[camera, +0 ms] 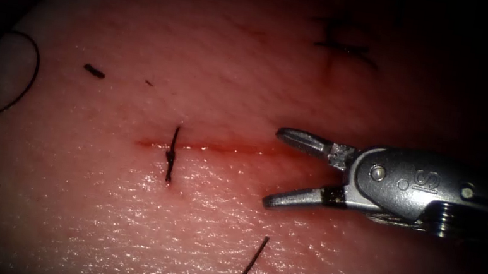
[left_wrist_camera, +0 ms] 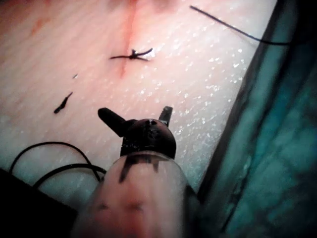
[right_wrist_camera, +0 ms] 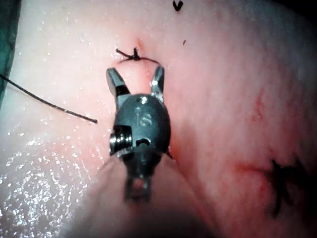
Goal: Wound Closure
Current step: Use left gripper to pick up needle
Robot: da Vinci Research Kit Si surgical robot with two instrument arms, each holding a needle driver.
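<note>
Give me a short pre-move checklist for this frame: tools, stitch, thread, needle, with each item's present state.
1. Right tool jaws open, holding nothing, over the cut right of the stitch: ok.
2. Left tool jaws open, holding nothing, at the tissue's left edge: ok.
3. Knotted stitch sits across the cut with short ends: ok.
4. Loose thread piece lies on the tissue below the cut, free of both tools: ok.
5. Looped thread lies beside the left tool at the far left: ok.
6. Needle position: cannot tell.
</note>
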